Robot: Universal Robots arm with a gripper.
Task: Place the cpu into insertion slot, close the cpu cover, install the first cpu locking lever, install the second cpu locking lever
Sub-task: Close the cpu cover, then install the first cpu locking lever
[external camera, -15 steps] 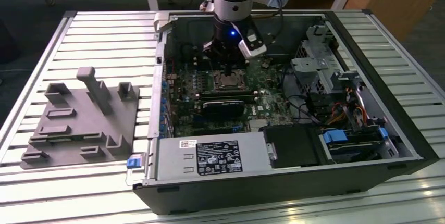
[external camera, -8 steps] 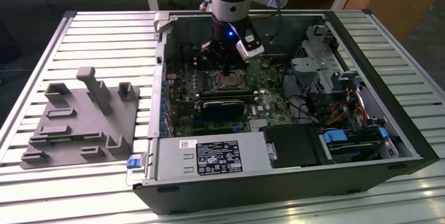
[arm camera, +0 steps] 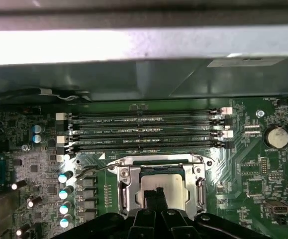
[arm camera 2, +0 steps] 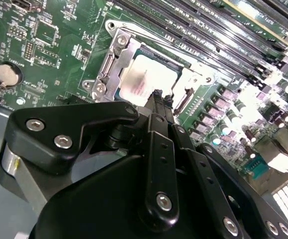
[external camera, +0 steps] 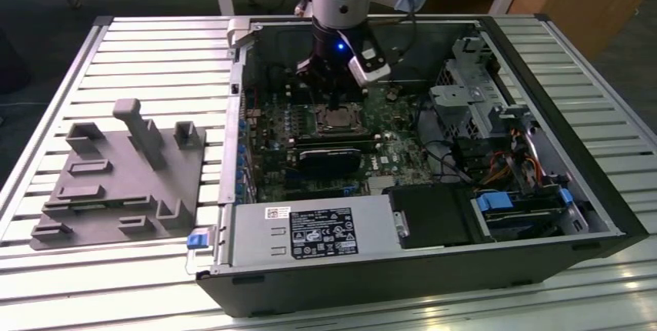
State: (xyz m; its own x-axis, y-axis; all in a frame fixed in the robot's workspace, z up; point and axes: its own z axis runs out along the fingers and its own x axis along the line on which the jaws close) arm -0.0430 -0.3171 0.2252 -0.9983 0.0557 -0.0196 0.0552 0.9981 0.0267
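Directly under the gripper (arm camera 2: 157,98) tips, the cpu (arm camera 2: 143,74) lies seated in the insertion slot (external camera: 334,119) on the green motherboard (arm camera: 253,169). Its pale face shows through the window of the cpu cover (arm camera: 126,185), which I see lying flat around it. White print runs along the memory slots (arm camera: 144,132), and a white printed label (external camera: 320,232) sits on the grey power supply box (external camera: 251,240). I read the two black fingers (arm camera: 152,201) as pressed together, holding nothing. Their tips sit over the cpu's face; I cannot tell whether they touch it.
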